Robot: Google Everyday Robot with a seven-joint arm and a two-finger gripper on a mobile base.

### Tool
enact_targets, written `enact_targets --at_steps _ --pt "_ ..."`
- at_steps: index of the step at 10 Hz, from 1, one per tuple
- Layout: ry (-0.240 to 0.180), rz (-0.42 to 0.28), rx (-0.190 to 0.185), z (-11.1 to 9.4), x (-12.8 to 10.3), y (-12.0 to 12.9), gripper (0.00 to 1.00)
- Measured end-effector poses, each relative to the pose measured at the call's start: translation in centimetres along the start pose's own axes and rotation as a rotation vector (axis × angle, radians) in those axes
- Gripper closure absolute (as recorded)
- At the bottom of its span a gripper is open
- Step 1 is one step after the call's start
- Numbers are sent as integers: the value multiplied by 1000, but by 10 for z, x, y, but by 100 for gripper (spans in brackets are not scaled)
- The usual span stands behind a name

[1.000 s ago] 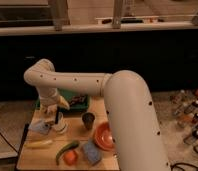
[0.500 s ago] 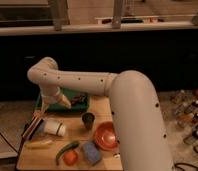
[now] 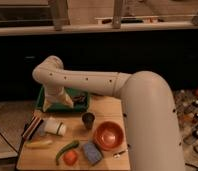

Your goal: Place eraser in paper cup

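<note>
The eraser, a small block with tan and dark layers, lies at the left edge of the wooden table. Just to its right is the white paper cup, which appears to lie on its side. My gripper hangs from the white arm above the green tray, behind and above the cup and touching neither cup nor eraser. Its tan fingers stand open and hold nothing.
A small dark metal cup stands mid-table, with a red bowl to its right. Near the front edge lie a blue sponge, a green pepper, an orange item and a yellow item. The arm's thick link covers the table's right side.
The gripper has barely moved and is still over the green tray. The cup now shows fully, and the eraser stays on the table.
</note>
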Motion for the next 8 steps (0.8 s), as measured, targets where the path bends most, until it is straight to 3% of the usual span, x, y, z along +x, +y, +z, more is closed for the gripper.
enact_targets --at_steps 2,8 --pt "20 19 19 -6 -1 6 20" --pt "22 18 20 -6 -1 5 20"
